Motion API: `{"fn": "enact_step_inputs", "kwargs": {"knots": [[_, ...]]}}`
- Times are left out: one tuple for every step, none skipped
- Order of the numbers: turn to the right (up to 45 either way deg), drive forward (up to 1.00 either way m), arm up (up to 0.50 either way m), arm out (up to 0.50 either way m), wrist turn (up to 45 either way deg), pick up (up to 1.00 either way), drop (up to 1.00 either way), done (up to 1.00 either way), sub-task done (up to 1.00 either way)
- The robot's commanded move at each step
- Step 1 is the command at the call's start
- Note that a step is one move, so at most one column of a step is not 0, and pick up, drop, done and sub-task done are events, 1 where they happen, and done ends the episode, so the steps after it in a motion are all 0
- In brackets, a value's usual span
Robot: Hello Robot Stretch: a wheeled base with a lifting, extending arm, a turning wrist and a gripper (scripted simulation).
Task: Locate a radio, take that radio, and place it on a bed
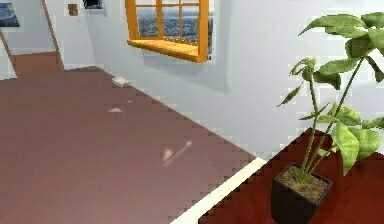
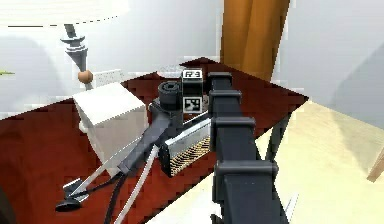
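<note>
A boxy radio (image 2: 186,150) with a pale grille front lies on the dark red table (image 2: 270,95), right against the arm's left side. The arm rises from the arm side view's bottom edge and ends at two white marker squares (image 2: 192,86). From there the gripper (image 2: 92,203) reaches down and left, its thin fingers (image 2: 110,172) slanting low over the tabletop. I cannot tell whether it holds anything.
A white box (image 2: 110,115) and a lamp with a white shade (image 2: 75,40) stand on the table behind the gripper. An orange curtain (image 2: 255,35) hangs beyond. The forward view has mauve floor (image 1: 90,150), an orange-framed window (image 1: 170,30), a potted plant (image 1: 320,130) and a far doorway (image 1: 25,35).
</note>
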Motion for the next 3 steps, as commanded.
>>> {"fn": "enact_step_inputs", "kwargs": {"knots": [[0.0,0.0,0.0,0.0,45.0,0.0,0.0,0.0,0.0],[0.0,0.0,0.0,0.0,45.0,0.0,0.0,0.0,0.0],[0.0,0.0,0.0,0.0,30.0,0.0,0.0,0.0,0.0]]}}
